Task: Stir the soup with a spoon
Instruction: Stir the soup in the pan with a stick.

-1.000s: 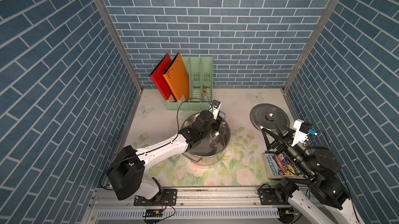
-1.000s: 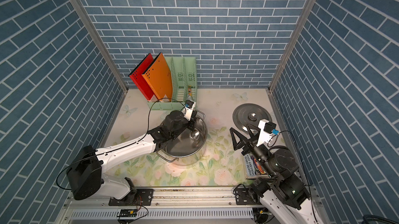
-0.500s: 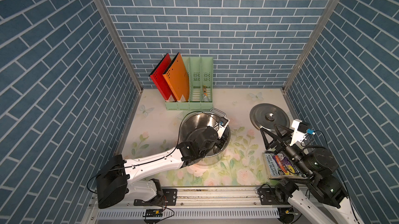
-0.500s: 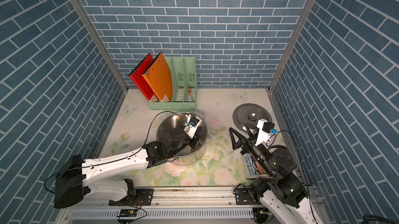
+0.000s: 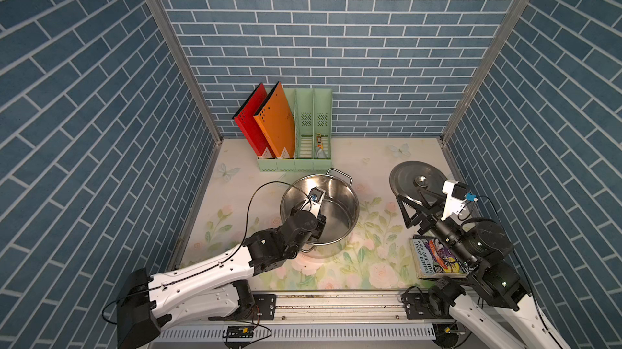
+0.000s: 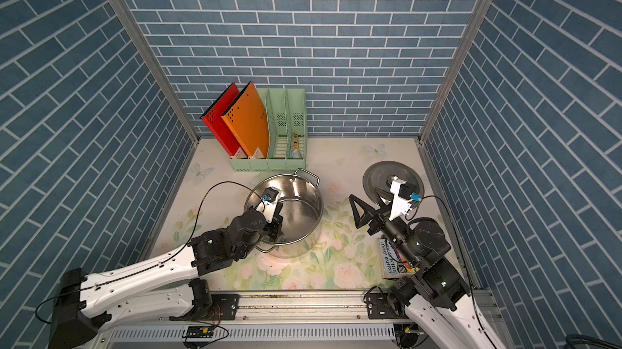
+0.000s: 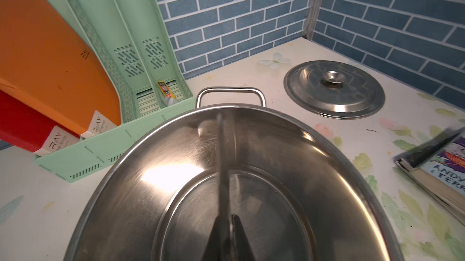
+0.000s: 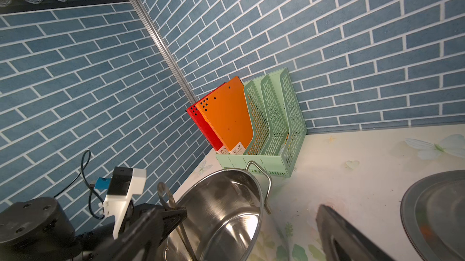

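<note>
I've got my left pincer [image 7: 227, 218] clamped shut on the spoon [image 7: 221, 161], partway along the handle. Spoon steeply tilted: hole end sticks up behind my fingertips, bowl end down inside the pot [image 7: 327, 137], mid-bench. Long axis runs from my tips toward the bench's back edge.

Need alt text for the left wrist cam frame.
The left gripper, shut on the spoon, holds it down inside a steel pot that looks empty. Beyond the pot are its lid, a green rack holding folders, and a book.
</note>
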{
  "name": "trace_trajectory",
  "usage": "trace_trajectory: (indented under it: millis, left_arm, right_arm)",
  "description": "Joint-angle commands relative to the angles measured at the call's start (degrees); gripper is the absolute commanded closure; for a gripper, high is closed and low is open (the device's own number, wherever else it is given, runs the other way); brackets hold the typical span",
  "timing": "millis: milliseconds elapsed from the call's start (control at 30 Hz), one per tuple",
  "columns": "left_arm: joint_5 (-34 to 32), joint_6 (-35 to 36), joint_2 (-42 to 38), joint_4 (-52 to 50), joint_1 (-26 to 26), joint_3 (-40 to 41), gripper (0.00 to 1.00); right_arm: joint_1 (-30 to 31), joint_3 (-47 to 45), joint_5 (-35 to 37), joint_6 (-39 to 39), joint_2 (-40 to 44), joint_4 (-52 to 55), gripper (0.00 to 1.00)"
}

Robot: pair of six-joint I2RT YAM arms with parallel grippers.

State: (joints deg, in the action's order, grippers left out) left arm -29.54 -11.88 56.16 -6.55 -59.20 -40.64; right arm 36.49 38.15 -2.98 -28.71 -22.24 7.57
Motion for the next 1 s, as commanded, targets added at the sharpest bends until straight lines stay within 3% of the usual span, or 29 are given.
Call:
trace_trajectory:
  millis: [0,167,367,700,967]
  left_arm:
    - [-1.2,-0.4,-1.8,-1.0,4.5,1.2,1.0]
    - [0.7,2.1,0.8,4.3,11.2,1.1,1.0]
    - [1.7,7.0,9.3,10.4,16.5,-3.9,1.0]
    - [12.5,9.1,21.4,20.3,16.2,-12.8,1.0]
    - [18.1,8.1,24.5,24.3,11.3,-13.6,1.0]
  right_arm:
    - [0.2,-0.4,-0.7,-1.3,0.6,-2.5,0.0]
    - [0.2,0.3,0.0,-1.3,1.5,-0.9,0.0]
    - [0.2,1.5,1.0,-1.1,2.7,1.5,0.0]
    - [0.2,2.1,3.1,-1.2,5.7,4.5,0.0]
    - [0.2,2.2,3.7,-0.8,6.2,5.1,0.0]
